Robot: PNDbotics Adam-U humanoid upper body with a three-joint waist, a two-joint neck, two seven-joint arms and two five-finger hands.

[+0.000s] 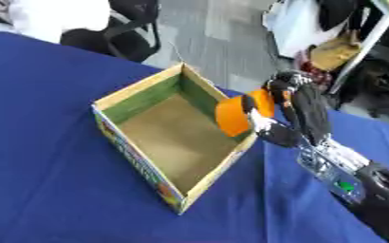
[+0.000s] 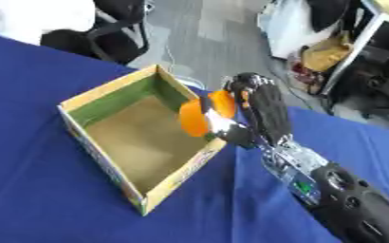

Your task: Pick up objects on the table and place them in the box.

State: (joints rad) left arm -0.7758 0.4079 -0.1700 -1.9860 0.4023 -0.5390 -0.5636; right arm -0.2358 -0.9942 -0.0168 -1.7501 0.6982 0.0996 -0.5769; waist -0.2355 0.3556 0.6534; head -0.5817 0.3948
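Left eye view: the right hand point(image 1: 301, 111) comes in from the lower right, its black and silver forearm running up across the blue tabletop point(image 1: 40, 161). Its fingers point(image 1: 274, 132) and thumb are curled round an orange object point(image 1: 239, 114), rounded and smooth, which they hold tilted above the right-hand wall of the box point(image 1: 135, 159). The orange object hangs partly over the box's inside and partly over its rim, clear of the brown floor below. The box is open-topped, with pale wooden edges, green inner walls at the far side and coloured print on its outer face; it sits askew on the tabletop with one corner pointing toward the camera. Nothing can be made out lying inside it. The left hand does not show.

Right eye view: the same grasp shows from slightly further right. The orange object point(image 2: 204, 113) sits against the near side of the hand point(image 2: 260, 107), fingers wrapped round it, just above the right wall of the box point(image 2: 106, 163). A small green patch shows on the silver wrist point(image 2: 301, 182). Beyond the tabletop's far edge lie grey floor, chair legs and bags.
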